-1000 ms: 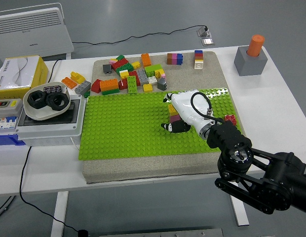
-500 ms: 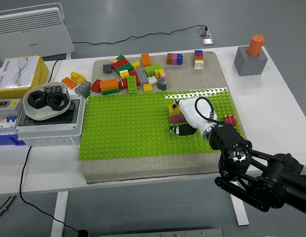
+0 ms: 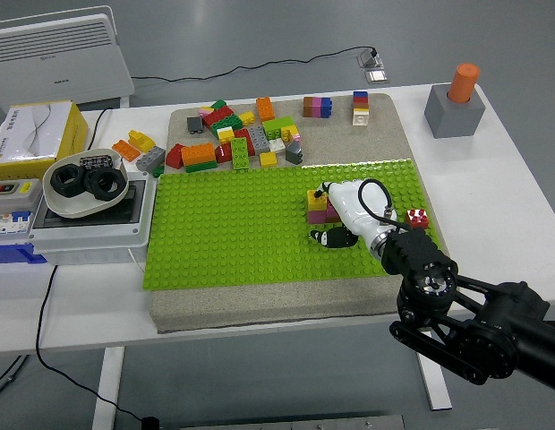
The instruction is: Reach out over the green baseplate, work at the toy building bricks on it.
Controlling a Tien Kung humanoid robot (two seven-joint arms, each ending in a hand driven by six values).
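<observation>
The green baseplate point(image 3: 233, 228) is being shown lying flat on a grey slab point(image 3: 260, 300) on the white table point(image 3: 510, 188), and the right hand point(image 3: 342, 218) is being held out over its right part, the black arm point(image 3: 465, 313) being brought in from the lower right corner. The hand is being pressed up against a small stack of bricks point(image 3: 317, 205), yellow on top and dark pink below, standing on the plate. The dark fingertips point(image 3: 328, 237) are being curled low, just beside the stack's near side; whether the stack is actually being gripped cannot be told, since the white back of the hand is covering the contact. A small red brick point(image 3: 418, 218) is being left near the plate's right edge. Loose bricks point(image 3: 237, 134) are being seen heaped on the slab beyond the plate's far edge.
</observation>
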